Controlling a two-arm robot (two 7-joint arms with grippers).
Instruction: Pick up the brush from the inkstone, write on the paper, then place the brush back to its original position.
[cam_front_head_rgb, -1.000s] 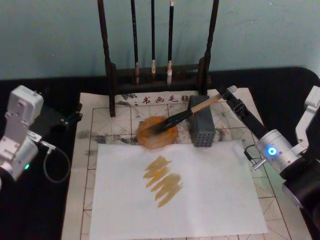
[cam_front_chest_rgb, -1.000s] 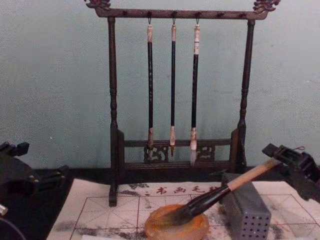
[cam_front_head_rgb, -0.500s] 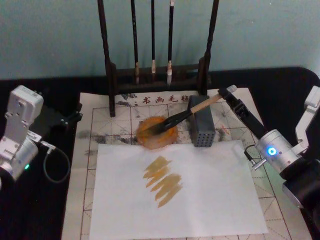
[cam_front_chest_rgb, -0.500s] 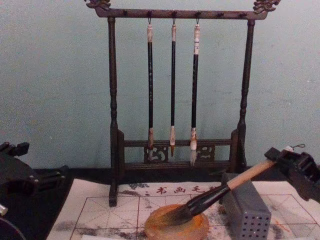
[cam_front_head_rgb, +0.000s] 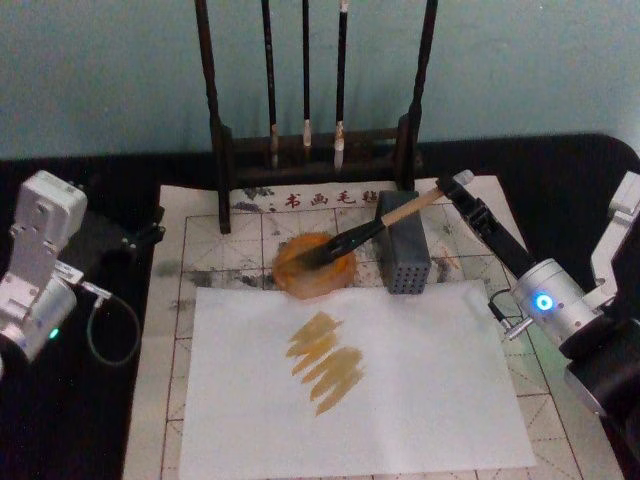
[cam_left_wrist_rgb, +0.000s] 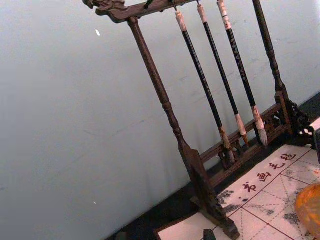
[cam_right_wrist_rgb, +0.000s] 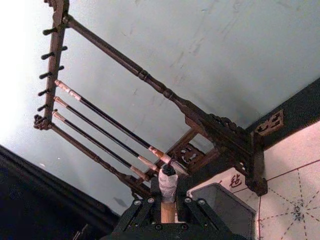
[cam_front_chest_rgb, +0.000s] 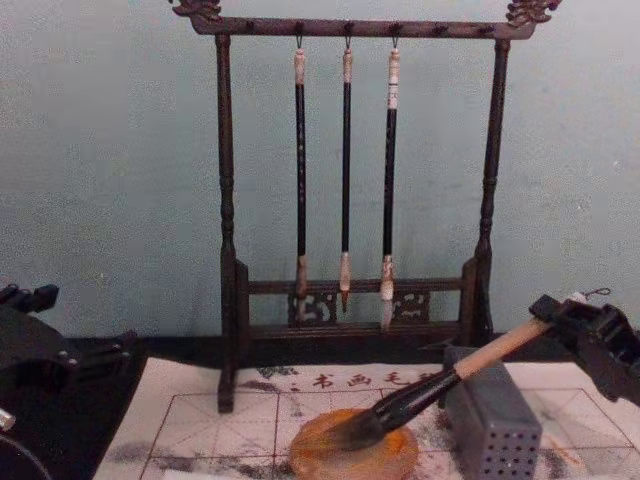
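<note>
Currently gripping the brush (cam_front_head_rgb: 355, 238) at its white-wrapped end with right gripper (cam_front_head_rgb: 455, 190), jaws closed snug on the handle going by the right wrist view. Resting the bristles in the inkstone (cam_front_head_rgb: 300, 284), leaning the handle across the top of the grey block (cam_front_head_rgb: 405, 262). Reading this as the pick-up step, despite tan strokes (cam_front_head_rgb: 325, 362) on the plain white sheet (cam_front_head_rgb: 440, 390) laid over the paper (cam_front_head_rgb: 240, 232). Noting left gripper (cam_front_head_rgb: 125, 240) parked at the left, off the paper.

Risks from here:
- Lifting with the handle badly balanced: pivoting on the block edge, flicking wet bristles out of the dish onto the paper.
- Retreating before fully lifting: dragging the brush by its end, pulling bristles off the inkstone or shoving the shallow dish.
- Snagging the small cord loop on the gripper during lifting: same result.
- Lifting out on the wrong line: brush rack (cam_front_head_rgb: 320, 168) just behind, thin hanging brushes (cam_front_head_rgb: 306, 70) near; clipping a post likely enough.
- Pressing down harder: splaying bristles, sliding the inkstone toward the sheet.

Suggest keeping the jaws closed, pausing to confirm the brush is held firmly, then lifting it clear of the inkstone, slow and level, away from the rack.
</note>
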